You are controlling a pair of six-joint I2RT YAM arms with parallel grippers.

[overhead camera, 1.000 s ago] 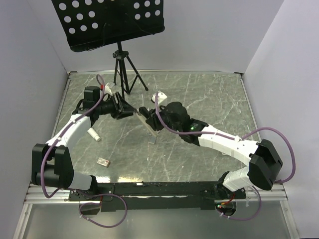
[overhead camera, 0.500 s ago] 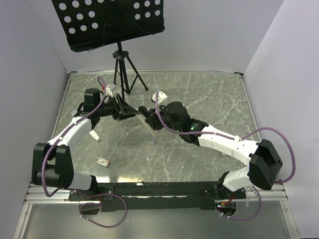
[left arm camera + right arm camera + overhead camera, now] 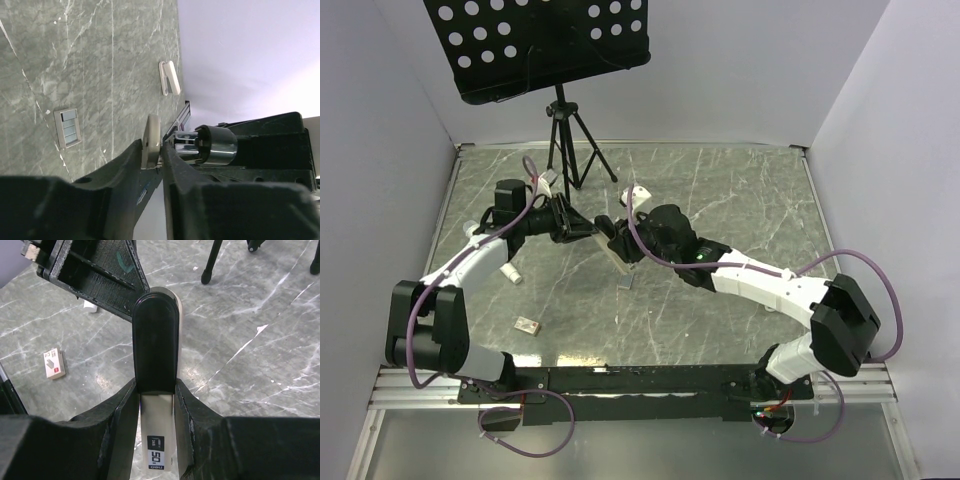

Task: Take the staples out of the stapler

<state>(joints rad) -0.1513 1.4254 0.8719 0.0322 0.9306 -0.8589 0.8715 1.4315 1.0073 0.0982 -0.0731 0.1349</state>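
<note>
Your right fingers (image 3: 120, 425) clamp the stapler (image 3: 155, 340); left fingers (image 3: 125, 170) sit narrow at its tip, grip unclear. Some staples (image 3: 625, 283) lie in a small open tray on the counter (image 3: 740, 200) beneath them: likely partly unloaded.

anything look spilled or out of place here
No: a small open tray, apparently with staples in it, lies on the table just in front of the held stapler. Nothing looks askew or damaged.

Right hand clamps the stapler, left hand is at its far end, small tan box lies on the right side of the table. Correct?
No. The small tan box lies on the left side of the table, as the top external view shows. The right hand does clamp the stapler, with the left hand at its far end.
</note>
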